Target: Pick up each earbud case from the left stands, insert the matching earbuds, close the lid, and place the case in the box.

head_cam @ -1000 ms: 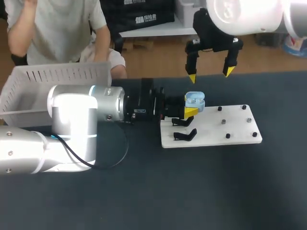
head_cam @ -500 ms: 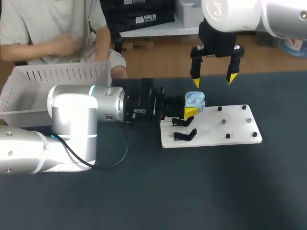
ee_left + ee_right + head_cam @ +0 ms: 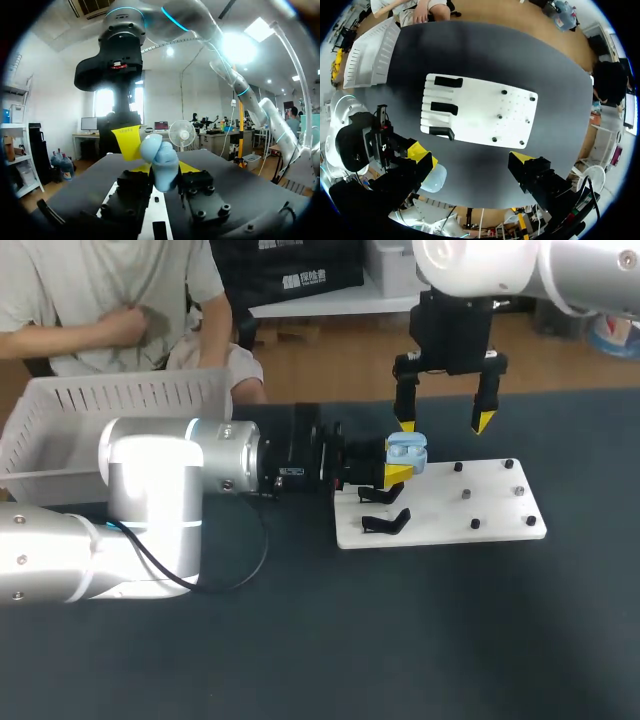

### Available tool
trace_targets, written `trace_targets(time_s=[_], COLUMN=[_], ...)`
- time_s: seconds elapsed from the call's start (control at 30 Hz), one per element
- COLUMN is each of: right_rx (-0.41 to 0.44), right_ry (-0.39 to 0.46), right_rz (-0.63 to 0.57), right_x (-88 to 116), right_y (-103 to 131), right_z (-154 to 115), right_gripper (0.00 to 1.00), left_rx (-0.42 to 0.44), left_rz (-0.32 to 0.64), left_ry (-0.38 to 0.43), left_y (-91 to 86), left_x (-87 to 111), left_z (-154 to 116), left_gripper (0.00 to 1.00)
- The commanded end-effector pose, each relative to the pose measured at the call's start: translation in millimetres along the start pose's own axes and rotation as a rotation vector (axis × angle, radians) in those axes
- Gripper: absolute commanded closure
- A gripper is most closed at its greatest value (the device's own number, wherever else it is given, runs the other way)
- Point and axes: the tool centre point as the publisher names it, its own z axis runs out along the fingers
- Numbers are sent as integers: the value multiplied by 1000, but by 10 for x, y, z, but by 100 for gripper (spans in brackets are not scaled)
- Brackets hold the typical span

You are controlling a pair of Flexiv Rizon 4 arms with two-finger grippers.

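Observation:
A light blue earbud case (image 3: 407,453) hangs over the left end of the white board (image 3: 480,510), with my left gripper (image 3: 398,466) shut on it. In the left wrist view the case (image 3: 160,157) sits between the yellow fingertips (image 3: 127,142), and its lid looks up. My right gripper (image 3: 444,423) stands open above the board, pointing down. One of its fingertips (image 3: 405,425) is just over the case's top; I cannot tell whether they touch. From the right wrist, the case (image 3: 434,179) lies beside one finger of the open gripper (image 3: 472,156).
Black stands (image 3: 385,523) sit at the board's left end, also visible as black stands (image 3: 444,108) from the right wrist. Small black pegs (image 3: 466,495) dot the board's right half. A white slotted basket (image 3: 110,410) stands at the table's far left.
My right gripper has come down and shifted slightly right, bringing one fingertip right over the case. The case's lid has not moved. My left arm has kept still.

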Motion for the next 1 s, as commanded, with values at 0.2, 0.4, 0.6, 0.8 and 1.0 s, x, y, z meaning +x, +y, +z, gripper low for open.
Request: trace_targets(time_s=[0.2, 0.4, 0.6, 0.8, 1.0], right_rx=[3, 5, -46, -46, -46], right_ry=[-35, -161, -257, -257, -257], right_rz=[7, 71, 179, 179, 179], right_x=[116, 65, 122, 122, 122], right_y=[-44, -268, -639, -639, -639], right_z=[-37, -269, -482, -482, -482], right_gripper=[0, 0, 0, 0, 0], left_rx=[-8, -8, -75, -290, -589], left_rz=[4, 4, -6, 1, -35], left_ry=[-2, -2, 21, 106, 152], left_y=[-17, -17, 53, 247, 524], left_x=[7, 7, 1, -78, -266], left_z=[5, 5, -222, -976, -1972], left_gripper=[100, 100, 100, 100, 100])
